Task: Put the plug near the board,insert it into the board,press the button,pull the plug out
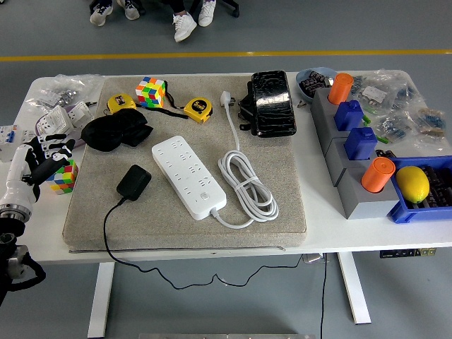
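A white power strip [189,176] lies diagonally in the middle of the grey mat [282,226], with its button [203,198] near its lower right end. Its white cord [247,185] is coiled to the right and ends in a white plug [226,97] at the back. A black plug [134,181] lies flat on the mat just left of the strip, and its black cable [107,233] runs down over the front edge. My left hand [44,157] hovers at the table's left edge, well left of the black plug, fingers open and holding nothing.
A Rubik's cube [62,175] sits by my left hand, and another cube [151,92], two yellow tape measures [197,109], a black cloth [116,131] and a black pouch [272,102] line the back. A grey organiser [346,166] and a blue bin [417,208] with a lemon [412,183] stand right.
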